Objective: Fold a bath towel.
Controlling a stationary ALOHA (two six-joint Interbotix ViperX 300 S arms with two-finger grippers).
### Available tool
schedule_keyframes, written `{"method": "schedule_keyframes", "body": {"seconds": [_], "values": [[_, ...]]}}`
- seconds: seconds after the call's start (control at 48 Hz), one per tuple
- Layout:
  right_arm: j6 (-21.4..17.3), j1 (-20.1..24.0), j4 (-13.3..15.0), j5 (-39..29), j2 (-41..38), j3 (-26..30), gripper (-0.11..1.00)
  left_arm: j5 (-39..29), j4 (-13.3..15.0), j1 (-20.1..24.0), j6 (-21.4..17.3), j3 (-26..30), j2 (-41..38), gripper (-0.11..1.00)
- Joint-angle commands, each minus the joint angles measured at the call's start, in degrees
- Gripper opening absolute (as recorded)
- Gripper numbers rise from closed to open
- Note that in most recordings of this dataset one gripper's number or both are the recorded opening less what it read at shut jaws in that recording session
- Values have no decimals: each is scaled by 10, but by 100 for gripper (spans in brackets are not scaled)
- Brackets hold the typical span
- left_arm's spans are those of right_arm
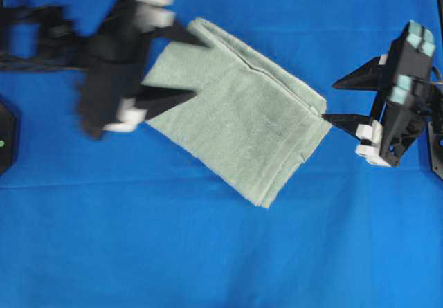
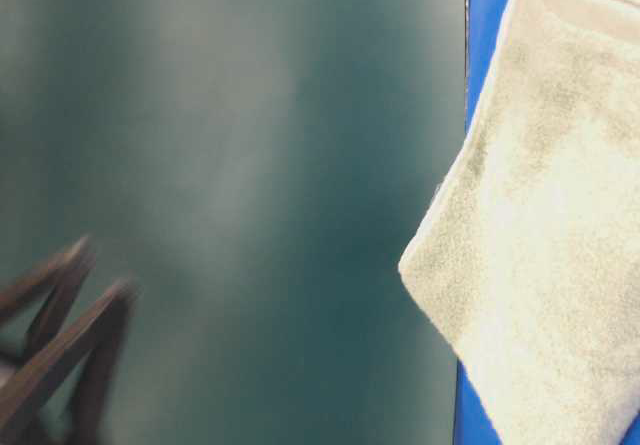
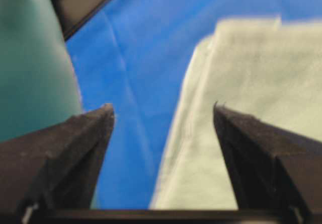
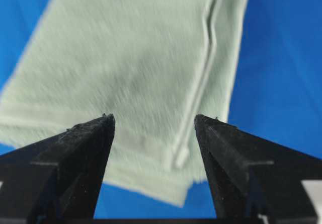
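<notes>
Bath towel lies already folded into a layered rectangle, skewed, mid surface. Judging by that, a late fold or final tidy is in hand. Left hand at 9 o'clock, blurred, jaws wide over the towel's edge, holding nothing. Right hand at 3 o'clock, wide open, empty, lower finger tip just at the towel corner. Next likely needs pinching an edge cleanly through all layers. Right wrist view shows the stacked hems; the table-level view is mostly background.

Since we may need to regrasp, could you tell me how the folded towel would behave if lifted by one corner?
The bath towel would probably droop and unfold: its stacked layers lie loose. Its fuzzy terry likely grips rather than slips.
</notes>
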State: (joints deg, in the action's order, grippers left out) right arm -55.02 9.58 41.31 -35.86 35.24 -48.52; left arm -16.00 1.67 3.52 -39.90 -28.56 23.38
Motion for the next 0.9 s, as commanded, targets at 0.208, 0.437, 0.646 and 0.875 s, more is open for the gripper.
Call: {"method": "schedule_keyframes", "body": {"seconds": [0.208,0.437,0.646,0.875], "values": [[-1,-1,105,98,61,2,65,31,1,-37,194,-98,163,75],[-1,0,141,125,142,-13,65,30,1,-50,272,-170,254,75],[-3,-1,148,124,228,-64,65,31,1,-54,309,-234,338,75],[-39,-29,147,122,301,-135,65,34,1,-54,330,-328,437,75]]}}
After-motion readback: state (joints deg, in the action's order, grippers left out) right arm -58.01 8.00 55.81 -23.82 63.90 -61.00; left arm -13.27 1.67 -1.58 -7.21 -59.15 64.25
